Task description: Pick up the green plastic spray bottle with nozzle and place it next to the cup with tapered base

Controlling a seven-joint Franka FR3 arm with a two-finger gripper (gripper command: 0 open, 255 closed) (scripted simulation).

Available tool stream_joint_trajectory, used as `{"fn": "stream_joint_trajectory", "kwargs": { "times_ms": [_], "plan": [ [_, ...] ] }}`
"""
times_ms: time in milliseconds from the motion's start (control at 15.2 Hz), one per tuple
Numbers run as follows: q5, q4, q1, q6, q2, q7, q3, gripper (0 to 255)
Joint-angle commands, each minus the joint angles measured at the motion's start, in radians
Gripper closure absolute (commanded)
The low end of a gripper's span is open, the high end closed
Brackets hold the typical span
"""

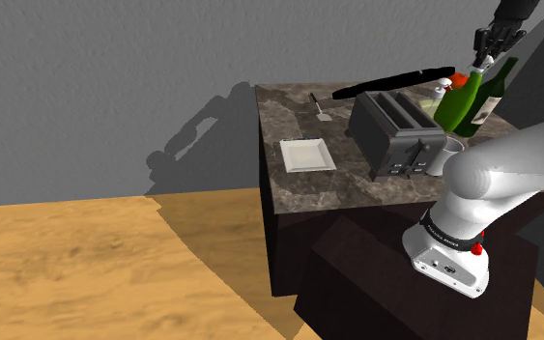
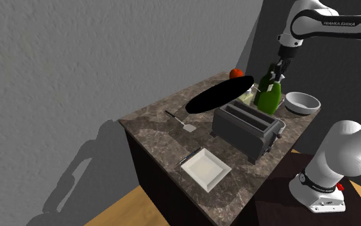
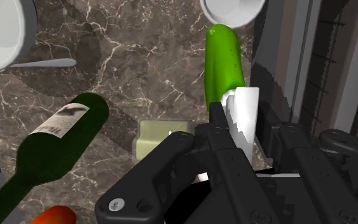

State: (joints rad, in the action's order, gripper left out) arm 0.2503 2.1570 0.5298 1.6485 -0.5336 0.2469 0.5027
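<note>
The green spray bottle (image 1: 459, 99) stands among other things at the counter's far right in the shoulder view. My gripper (image 1: 493, 44) comes down on it from above. In the wrist view the gripper (image 3: 242, 124) is shut on the bottle's white nozzle (image 3: 245, 114), and the green body (image 3: 224, 60) stretches away from the fingers toward the counter. Whether its base touches the marble I cannot tell. A white cup (image 3: 232, 9) lies just past the bottle's far end; it appears grey (image 1: 450, 155) beside the toaster. From the second exterior view the gripper (image 2: 276, 75) sits atop the bottle (image 2: 267, 96).
A dark green wine bottle (image 3: 56, 143) stands close beside the spray bottle. A black toaster (image 1: 395, 135), a white bowl (image 2: 302, 101), a white square plate (image 1: 307, 155), a spatula (image 1: 320, 106), a black oval shape (image 2: 220, 95) and a red-orange fruit (image 2: 236, 74) share the dark marble counter (image 1: 289, 193).
</note>
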Motion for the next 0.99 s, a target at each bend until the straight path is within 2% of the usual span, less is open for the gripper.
{"fn": "stream_joint_trajectory", "kwargs": {
  "times_ms": [0,924],
  "plan": [
    [0.004,0.028,0.002,0.028,-0.001,-0.001,0.005,255],
    [0.029,0.206,0.013,0.215,0.008,-0.008,0.043,255]
  ]
}}
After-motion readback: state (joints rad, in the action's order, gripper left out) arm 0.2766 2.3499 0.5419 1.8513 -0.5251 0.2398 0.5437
